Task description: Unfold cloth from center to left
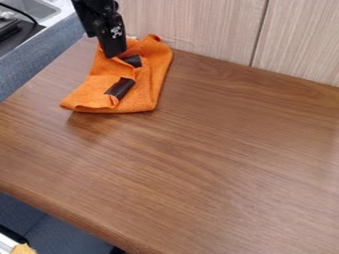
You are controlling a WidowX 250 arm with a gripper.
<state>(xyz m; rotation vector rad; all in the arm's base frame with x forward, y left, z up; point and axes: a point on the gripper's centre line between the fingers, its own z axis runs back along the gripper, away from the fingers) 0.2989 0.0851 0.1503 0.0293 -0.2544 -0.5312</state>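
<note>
The black gripper [126, 74] is at the upper left, low over the orange cloth [147, 93]. Two dark objects lie apart on the cloth, one nearer the wall and one nearer the camera, with a bulge of cloth between them. Parts of both objects are hidden by folds. The cloth lies bunched and folded on the wooden table [212, 149], near the back left edge, with one corner pointing left toward the front.
A pale wood-grain wall [198, 25] runs along the table's back edge. Blue-grey fabric [39, 64] borders the left side, and a metal sink [33, 9] shows beyond it at the top left.
</note>
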